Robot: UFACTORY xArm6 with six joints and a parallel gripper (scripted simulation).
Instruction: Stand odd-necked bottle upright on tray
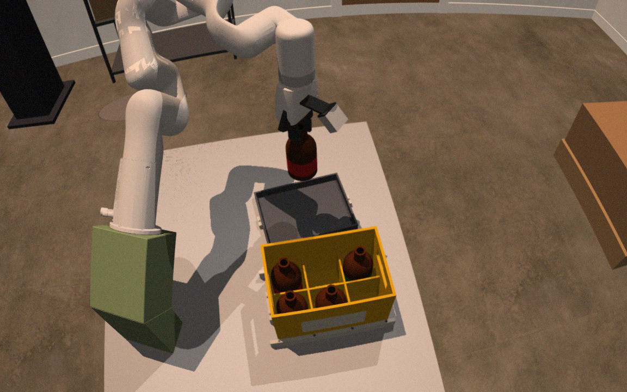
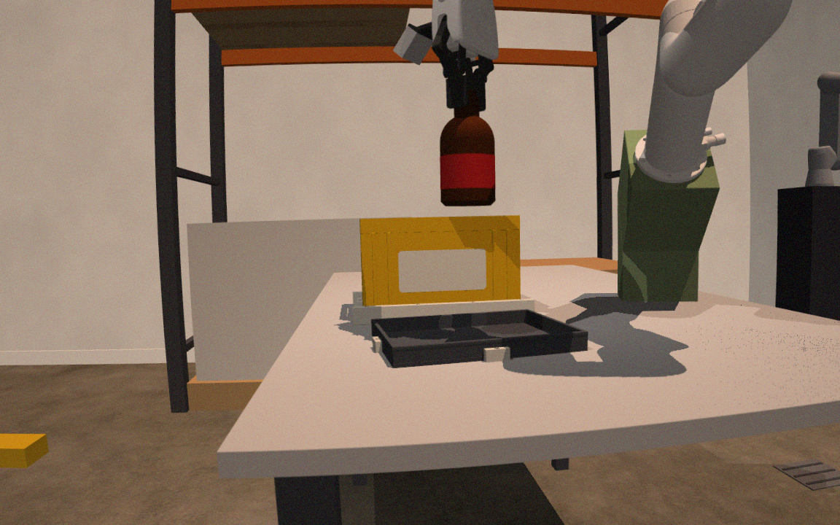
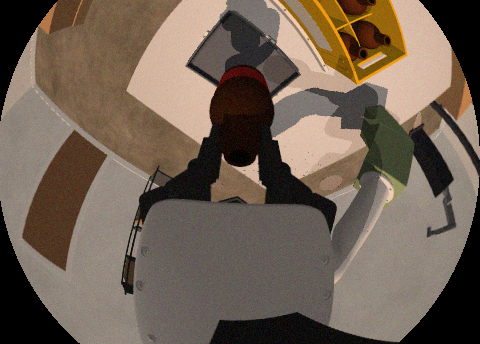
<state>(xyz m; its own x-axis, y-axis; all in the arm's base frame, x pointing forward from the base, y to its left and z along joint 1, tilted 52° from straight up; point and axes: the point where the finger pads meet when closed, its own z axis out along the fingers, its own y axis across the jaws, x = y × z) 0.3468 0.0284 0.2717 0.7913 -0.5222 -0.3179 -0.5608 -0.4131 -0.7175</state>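
Note:
My gripper [image 1: 298, 127] is shut on the neck of a brown bottle with a red label [image 1: 301, 157]. The bottle hangs upright, high above the dark tray [image 1: 305, 207], over the tray's far edge. It shows in the exterior view [image 2: 467, 160] well above the tray [image 2: 478, 335], and in the wrist view [image 3: 242, 112] between my fingers. The yellow crate [image 1: 327, 281] stands just in front of the tray and holds several brown bottles [image 1: 286, 274], upright in their cells. Two cells look empty.
The arm's green base [image 1: 133, 277] stands at the table's left. A cardboard box [image 1: 618, 172] lies on the floor to the right. A metal shelf rack [image 2: 195, 195] and a black pillar [image 1: 18, 63] stand beyond the table.

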